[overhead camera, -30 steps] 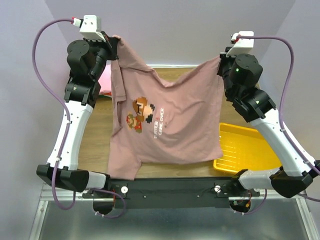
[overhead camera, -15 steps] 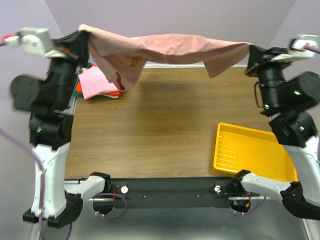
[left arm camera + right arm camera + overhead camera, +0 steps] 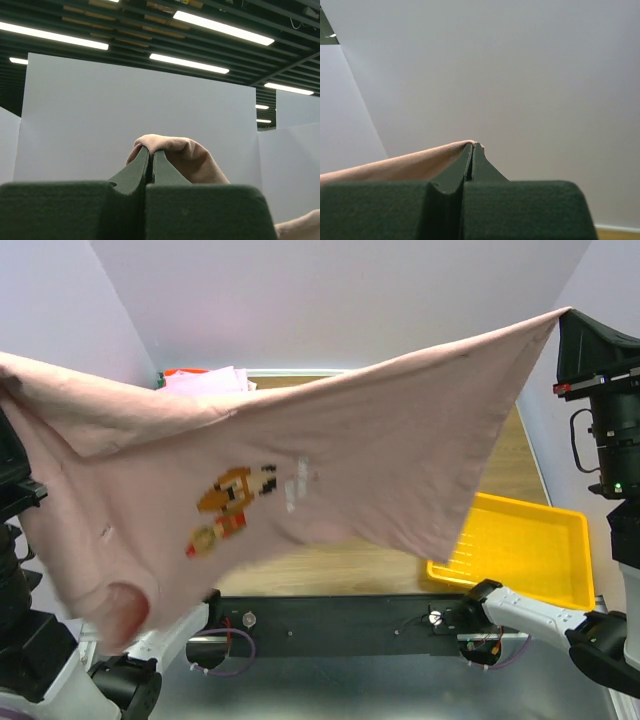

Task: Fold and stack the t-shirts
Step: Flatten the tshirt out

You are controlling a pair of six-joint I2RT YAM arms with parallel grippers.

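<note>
Since half a second ago the tee (image 3: 350, 440) has swung from a sagging band over the far edge into a broad sheet held high between the arms, hiding most of the table (image 3: 340, 565). It is dusty mauve-pink, blurred, and stretched from the left edge to the upper right. Its pixel print (image 3: 228, 505) and white text (image 3: 297, 480) face the top camera, and a sleeve (image 3: 118, 608) hangs at lower left. The yellow tray (image 3: 520, 550) sits at near right. Folded tees (image 3: 205, 378) peek out at far left. The left gripper (image 3: 151, 156) is pressed together on a bunched fold of the tee; the right gripper (image 3: 471, 148) pinches a thin edge.
</note>
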